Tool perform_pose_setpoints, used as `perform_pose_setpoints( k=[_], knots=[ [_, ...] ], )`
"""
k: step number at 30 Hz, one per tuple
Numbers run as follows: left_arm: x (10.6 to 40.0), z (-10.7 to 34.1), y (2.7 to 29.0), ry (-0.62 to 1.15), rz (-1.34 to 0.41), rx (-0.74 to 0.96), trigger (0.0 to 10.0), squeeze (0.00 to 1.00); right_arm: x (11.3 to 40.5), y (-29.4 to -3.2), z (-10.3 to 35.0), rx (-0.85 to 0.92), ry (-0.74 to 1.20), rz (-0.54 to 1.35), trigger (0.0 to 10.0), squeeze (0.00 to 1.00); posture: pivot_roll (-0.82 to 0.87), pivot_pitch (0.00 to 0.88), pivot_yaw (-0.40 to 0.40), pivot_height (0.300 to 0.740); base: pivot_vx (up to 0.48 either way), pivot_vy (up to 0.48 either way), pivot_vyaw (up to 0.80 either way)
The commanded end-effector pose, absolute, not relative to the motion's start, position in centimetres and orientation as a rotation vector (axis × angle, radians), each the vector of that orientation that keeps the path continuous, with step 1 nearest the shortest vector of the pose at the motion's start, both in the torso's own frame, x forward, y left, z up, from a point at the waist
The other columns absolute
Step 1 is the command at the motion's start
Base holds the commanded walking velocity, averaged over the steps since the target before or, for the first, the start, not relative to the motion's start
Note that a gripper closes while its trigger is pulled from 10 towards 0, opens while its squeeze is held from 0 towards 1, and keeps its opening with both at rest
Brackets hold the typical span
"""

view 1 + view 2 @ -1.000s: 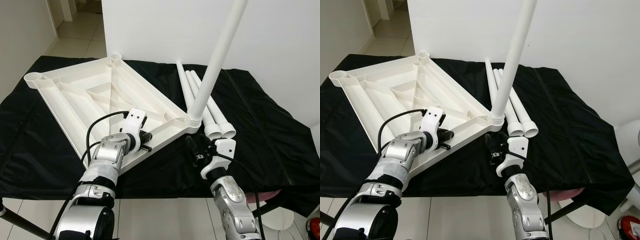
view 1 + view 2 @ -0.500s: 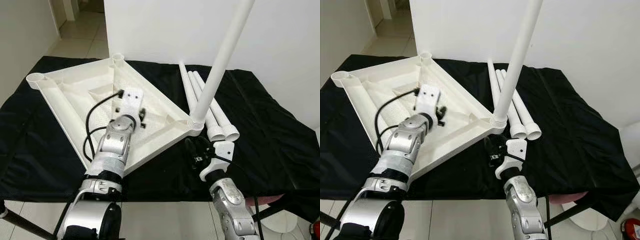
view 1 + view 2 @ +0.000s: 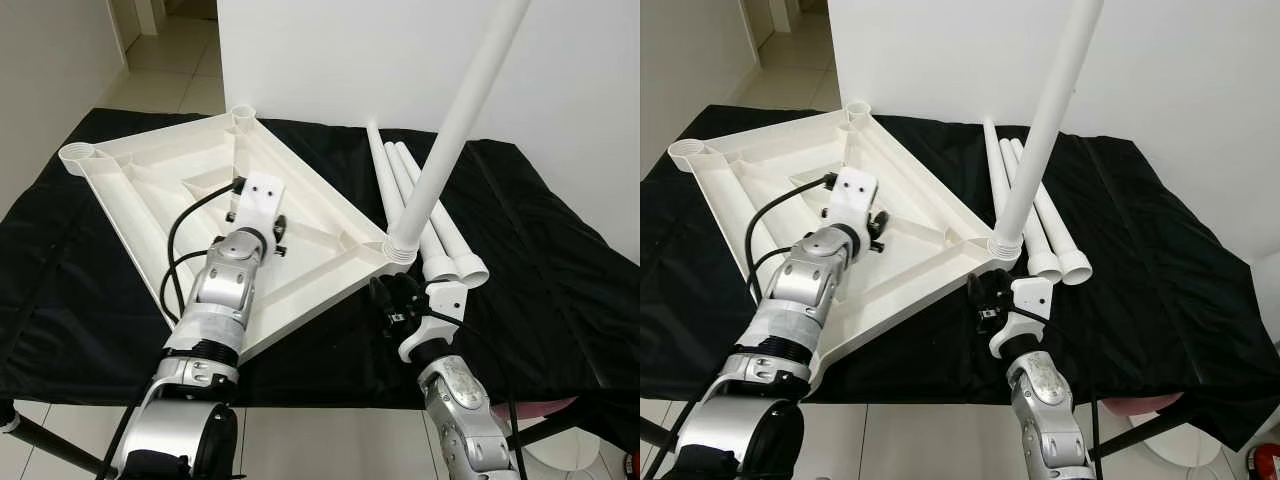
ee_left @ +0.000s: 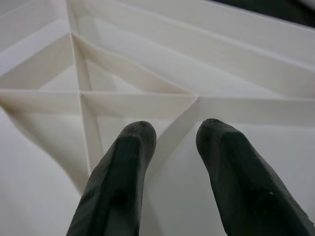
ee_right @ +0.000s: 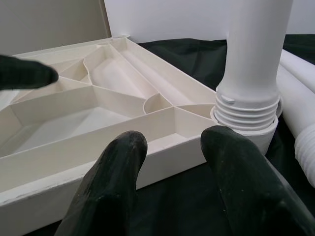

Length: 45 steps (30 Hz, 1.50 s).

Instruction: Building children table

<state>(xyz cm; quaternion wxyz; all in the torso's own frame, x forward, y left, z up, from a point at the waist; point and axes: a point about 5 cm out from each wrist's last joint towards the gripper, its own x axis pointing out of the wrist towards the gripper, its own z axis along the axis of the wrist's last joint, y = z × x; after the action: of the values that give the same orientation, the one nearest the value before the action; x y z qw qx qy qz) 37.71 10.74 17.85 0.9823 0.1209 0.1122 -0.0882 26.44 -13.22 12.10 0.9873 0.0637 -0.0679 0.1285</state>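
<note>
Upturned white ribbed plastic tabletop [image 3: 150,195] on the black-draped bench [image 3: 560,270] holds one upright white leg tube [image 3: 450,140] in its corner socket; left gripper [image 4: 172,147] and right gripper [image 5: 172,162] both hover with fingers apart.

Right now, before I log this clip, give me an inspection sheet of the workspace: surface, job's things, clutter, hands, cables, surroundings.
Surface: black cloth over a table.
Job's things: white tabletop lying underside up; one leg standing in its near-right corner socket; three loose legs lying beside it.
Clutter: nothing seen.
Hands: left hand open, over the tabletop's ribs; right hand open, empty, near the socket.
Cables: black cable looping from the left wrist.
Surroundings: white wall, tiled floor.
</note>
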Motion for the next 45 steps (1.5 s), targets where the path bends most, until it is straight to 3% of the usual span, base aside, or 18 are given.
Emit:
perform_pose_setpoints(
  k=[1, 8, 9, 12, 23, 33, 45],
  knots=[
    [37.6, 16.9, 11.0, 0.277, -0.132, 0.278, 10.0, 0.00, 26.2, -13.7, 12.1, 0.124, -0.145, 0.236, 10.0, 0.00, -0.01, 0.000, -0.055, 0.740, 0.000, 0.000, 0.00],
    [35.9, 15.2, 9.6, 0.326, -0.381, 0.294, 10.0, 0.00, 26.3, -14.3, 12.2, 0.116, -0.148, 0.205, 10.0, 0.00, -0.01, 0.000, -0.055, 0.740, 0.000, 0.000, 0.00],
    [35.0, 14.9, 8.9, 0.334, -0.494, 0.276, 10.0, 0.00, 26.2, -14.4, 12.2, 0.114, -0.147, 0.205, 10.0, 0.00, -0.01, 0.000, -0.055, 0.740, 0.000, 0.000, 0.00],
    [34.3, 14.7, 8.6, 0.350, -0.558, 0.268, 10.0, 0.00, 26.2, -14.4, 12.1, 0.113, -0.146, 0.205, 10.0, 0.00, -0.01, 0.000, -0.054, 0.740, 0.000, 0.000, 0.00],
    [34.0, 15.6, 9.1, 0.302, -0.594, 0.244, 10.0, 0.00, 26.2, -14.5, 12.2, 0.110, -0.144, 0.205, 10.0, 0.00, -0.01, 0.000, -0.058, 0.740, 0.000, 0.000, 0.00],
    [32.6, 16.9, 7.8, 0.241, -0.710, 0.184, 10.0, 0.00, 26.4, -14.5, 12.2, 0.106, -0.140, 0.213, 10.0, 0.00, -0.01, 0.000, -0.065, 0.740, 0.000, 0.000, 0.00],
    [32.7, 15.2, 7.5, 0.315, -0.707, 0.288, 10.0, 0.00, 26.4, -14.6, 12.2, 0.098, -0.139, 0.215, 10.0, 0.00, -0.02, 0.000, -0.064, 0.740, 0.000, 0.000, 0.00]
  ],
)
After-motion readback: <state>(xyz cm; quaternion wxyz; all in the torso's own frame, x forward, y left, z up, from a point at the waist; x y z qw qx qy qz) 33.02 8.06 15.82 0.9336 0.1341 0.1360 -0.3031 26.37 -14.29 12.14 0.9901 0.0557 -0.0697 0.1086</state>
